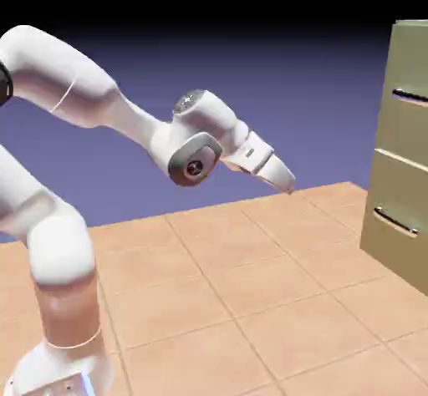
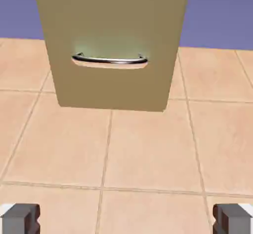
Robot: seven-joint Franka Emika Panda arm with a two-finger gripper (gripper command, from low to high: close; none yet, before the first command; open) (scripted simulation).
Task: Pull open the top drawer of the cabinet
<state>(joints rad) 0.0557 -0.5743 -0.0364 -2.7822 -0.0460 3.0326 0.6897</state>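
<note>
At the hand view's bottom edge we see the gripper [image 2: 126, 219] with both grey fingertips [image 2: 21, 219] far apart at the corners, nothing between them, so it's released and empty. Past it is bare tiled floor [image 2: 148, 149], then the cabinet [image 2: 113, 25] with one bar handle [image 2: 109, 60] in frame; from the exterior view we judge that's the lower drawer [image 1: 399, 227], not our target. In the exterior view the gripper [image 1: 284, 180] hangs over the tiles, well apart from the cabinet [image 1: 410, 39] at the right edge, angled down toward it. Farther up, the top drawer [image 1: 408, 123] sits flush with the cabinet front, its dark handle [image 1: 410, 97] untouched. Task looks barely started to us: no contact, drawer shut. Left to do: raise and reach to the upper handle, close on it, pull out.
</note>
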